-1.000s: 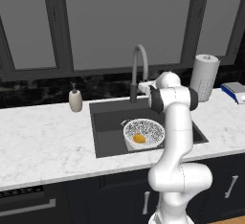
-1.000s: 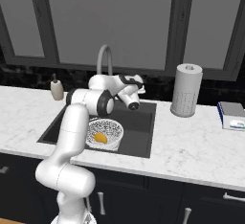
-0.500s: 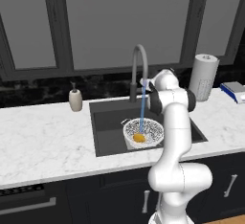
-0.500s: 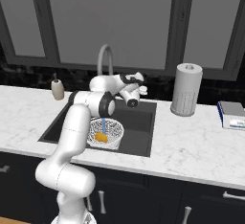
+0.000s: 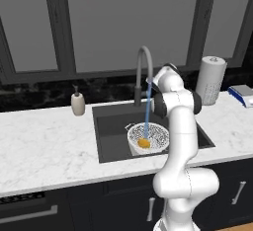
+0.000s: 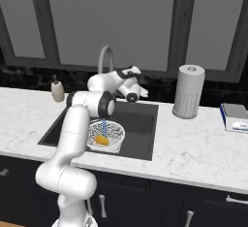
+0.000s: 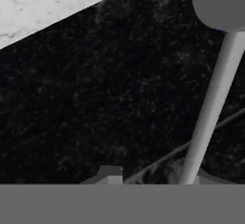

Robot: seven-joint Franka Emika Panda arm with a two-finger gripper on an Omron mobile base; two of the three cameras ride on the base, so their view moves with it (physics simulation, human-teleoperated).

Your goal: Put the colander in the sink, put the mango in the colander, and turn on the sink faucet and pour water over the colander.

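Note:
The white speckled colander (image 5: 149, 137) (image 6: 104, 135) stands in the dark sink (image 5: 111, 129) (image 6: 140, 134), with the yellow-orange mango (image 5: 144, 143) (image 6: 101, 140) inside it. A blue stream of water (image 5: 147, 109) falls from the arched grey sink faucet (image 5: 142, 59) (image 6: 104, 57) onto the mango. My gripper (image 6: 141, 93) (image 7: 152, 179) is up by the faucet, just right of its stem, and faces the dark backsplash. A grey rod of the faucet (image 7: 210, 108) rises past one fingertip (image 7: 111, 174). I cannot make out whether the jaws grip anything.
A beige soap bottle (image 5: 77, 103) (image 6: 57, 91) stands left of the sink. A paper towel roll (image 5: 210, 79) (image 6: 188, 91) and a blue and white box (image 5: 244, 94) (image 6: 236, 117) sit on the marble counter to the right. Dark windows run behind.
No water ran at first; then a blue stream started, and it still pours from the spout into the colander. My hand has shifted slightly beside the faucet.

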